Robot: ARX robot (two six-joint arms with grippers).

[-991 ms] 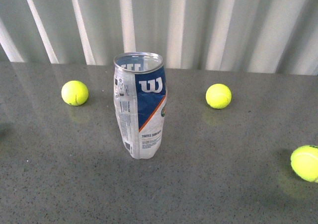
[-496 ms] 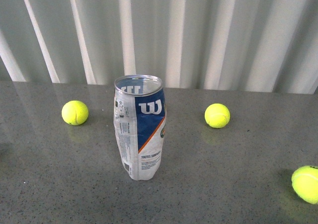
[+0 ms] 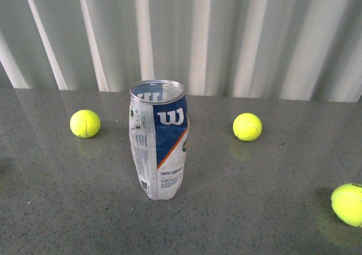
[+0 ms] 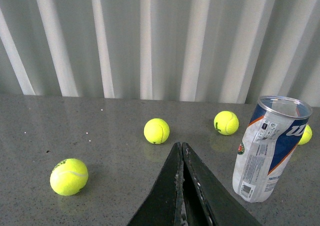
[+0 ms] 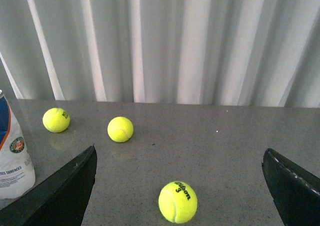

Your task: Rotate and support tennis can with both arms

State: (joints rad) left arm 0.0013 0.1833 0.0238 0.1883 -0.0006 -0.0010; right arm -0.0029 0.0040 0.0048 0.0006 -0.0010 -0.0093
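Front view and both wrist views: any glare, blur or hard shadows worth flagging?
Front view: sharp, soft even light; the tennis can casts only a faint shadow, and the table mirrors the balls dimly. Left wrist view: left gripper close and dark. Right wrist view: right gripper fingers soft-edged at the frame corners.

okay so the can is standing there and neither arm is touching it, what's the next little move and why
Probably open the left gripper first. Its fingers are pressed together and sit short of the tennis can, which stands upright and untouched on the table, so it cannot take hold yet. The right gripper is already spread wide, with the can off to one side of it. Then both can close in on the can.
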